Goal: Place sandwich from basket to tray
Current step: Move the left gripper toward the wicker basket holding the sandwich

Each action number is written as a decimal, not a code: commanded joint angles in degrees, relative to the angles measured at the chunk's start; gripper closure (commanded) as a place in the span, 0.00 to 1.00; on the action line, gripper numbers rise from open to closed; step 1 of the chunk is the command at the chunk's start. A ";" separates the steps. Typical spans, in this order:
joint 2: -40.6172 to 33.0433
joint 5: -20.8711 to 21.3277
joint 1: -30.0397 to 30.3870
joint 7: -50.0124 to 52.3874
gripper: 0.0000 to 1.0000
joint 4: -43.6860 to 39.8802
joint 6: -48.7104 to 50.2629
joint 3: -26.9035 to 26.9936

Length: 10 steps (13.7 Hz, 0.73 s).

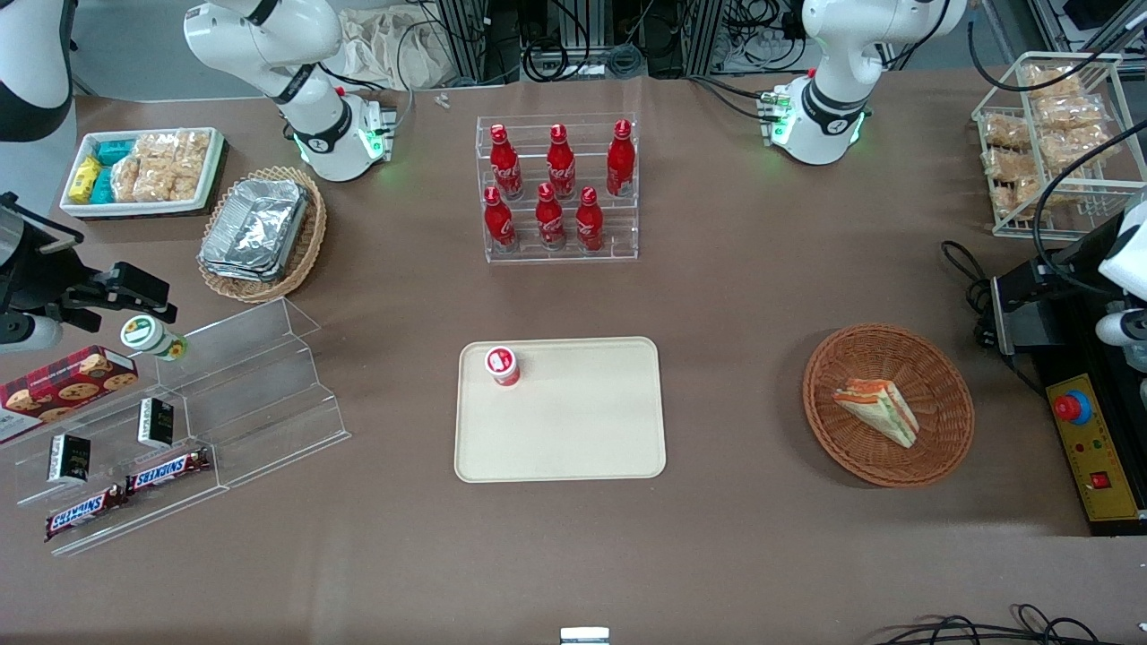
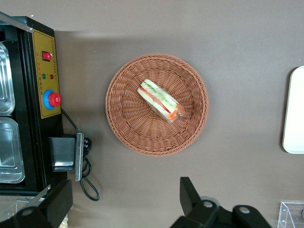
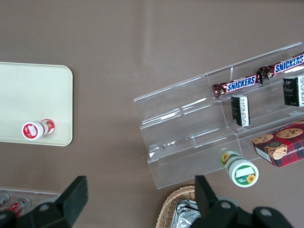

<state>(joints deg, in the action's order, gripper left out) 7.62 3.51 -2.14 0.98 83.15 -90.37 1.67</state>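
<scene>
my gripper [image 2: 126,202] hangs high over the table with its fingers spread wide apart and nothing between them; it is above the bare tablecloth just beside the basket [image 2: 123,128], on the side farther from the front camera.

the sandwich [image 1: 879,409] lies flat in the middle of the reddish-brown wicker basket [image 1: 941,376], wrapped in clear film, its orange-red and green filling showing along the cut edge. nothing else is in that basket.

the cream tray [image 1: 573,430] sits well apart from the basket, toward the parked arm's end of the table. one small red bottle with a white cap [image 1: 503,365] stands upright in the tray's corner farthest from the front camera and from the basket; the remainder of the tray is bare.

farther from the front camera, a clear tiered rack [image 1: 627,224] holds six red cola bottles [image 1: 560,184] in two rows. a tan wicker basket [image 1: 309,242] holds stacked foil containers [image 1: 255,228], and beside it a white tray [image 1: 90,209] holds snack packets [image 1: 157,166]. a wire rack [image 1: 1107,184] near my end holds bagged snacks [image 1: 1057,112].
</scene>
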 commanded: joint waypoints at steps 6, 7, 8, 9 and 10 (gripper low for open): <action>1.52 -1.66 -0.67 -0.63 0.00 0.70 -1.04 0.27; 1.43 -1.84 -0.41 -0.63 0.00 3.05 -1.65 0.27; 1.26 -2.28 -0.32 -0.63 0.00 5.86 -5.40 0.44; 0.82 -2.63 -0.32 -0.02 0.00 9.98 -10.39 0.53; 0.03 -2.63 -0.41 0.77 0.00 13.76 -14.97 0.53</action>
<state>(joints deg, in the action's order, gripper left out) 9.45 2.05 -2.27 1.02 89.82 -98.52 1.72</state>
